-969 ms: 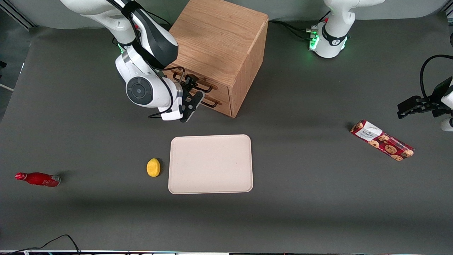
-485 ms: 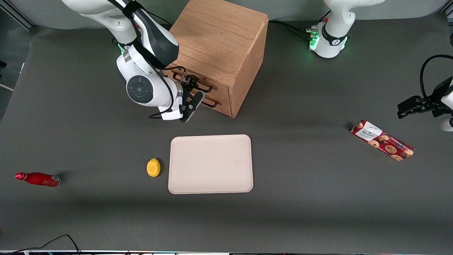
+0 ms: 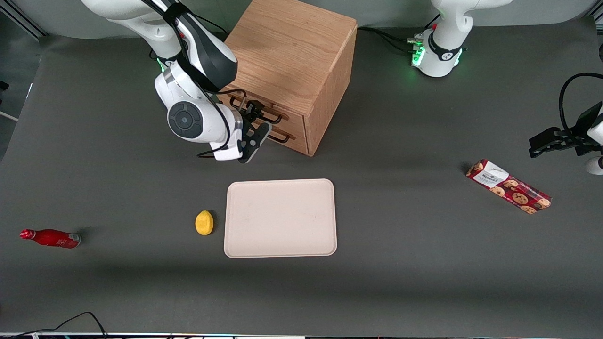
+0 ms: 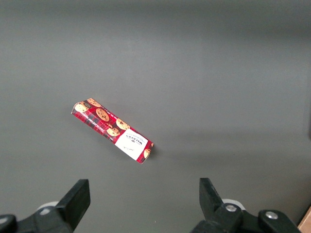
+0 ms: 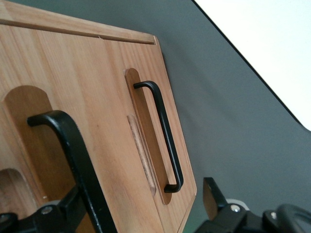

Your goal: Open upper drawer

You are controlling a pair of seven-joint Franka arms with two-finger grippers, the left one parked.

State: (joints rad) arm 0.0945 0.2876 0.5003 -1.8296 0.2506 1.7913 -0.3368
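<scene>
Black hand (image 3: 256, 123) spread around upper drawer's (image 3: 264, 111) handle (image 5: 73, 160).

We note glossy white rounded shells on the working arm (image 3: 188, 101), with a black band at one joint; a dark grey round cap with concentric rings closes the wrist housing; thin black cables loop alongside it. The gripper (image 3: 254, 126), in front of the cabinet's drawers, carries matte black angular fingers (image 5: 216, 199); silver screws sit at their bases. Green indicator lights glow at the arm base.
</scene>
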